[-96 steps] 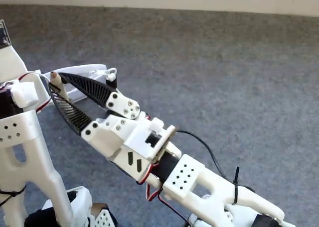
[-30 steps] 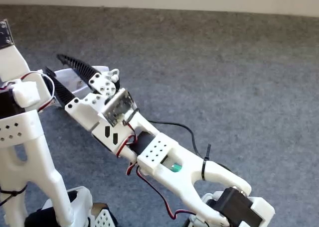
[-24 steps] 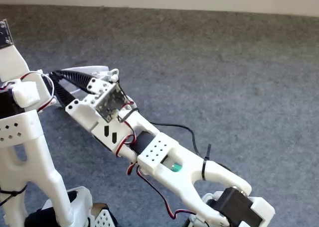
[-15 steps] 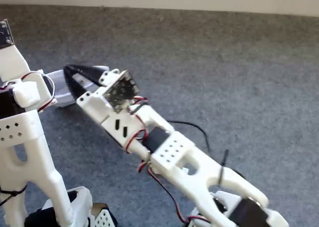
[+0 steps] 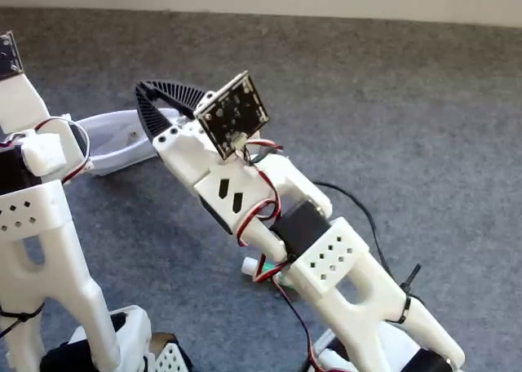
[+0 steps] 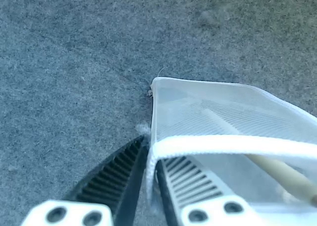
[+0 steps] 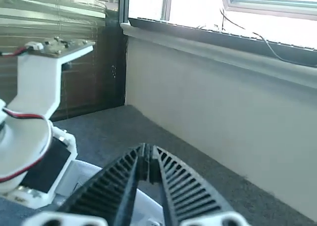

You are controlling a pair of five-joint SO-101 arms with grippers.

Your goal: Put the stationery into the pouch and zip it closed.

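**High view.** The right gripper (image 5: 143, 89) hangs above the grey table (image 5: 391, 103), just over the near end of the white mesh pouch (image 5: 114, 139). Its black fingers meet at the tips and nothing shows between them. The pouch is held up, its mouth open, with one end tucked in by the left arm (image 5: 37, 201). A small white-and-green piece (image 5: 251, 266) lies on the table under the right arm. I cannot tell what it is.

**Left wrist view.** The left gripper (image 6: 150, 159) is pinched on the pouch's corner, with the thick white rim running off from between its fingers. A pale pencil-like stick (image 6: 285, 176) lies inside, behind the mesh. I cannot make out a zipper pull here.

**Right wrist view.** The right claw is pressed together and empty. It points out over the table toward the wall, and a pale surface I take for the pouch is beneath it.

**Judgement.** At least one item is loaded and the left claw is anchoring the pouch, so I read this as the gap between loading and zipping. If the piece under the right arm is stationery, it must go in first, which means spreading the right claw and reaching back for it. Otherwise the right claw has to find the pull while the left claw keeps tension on the pouch.
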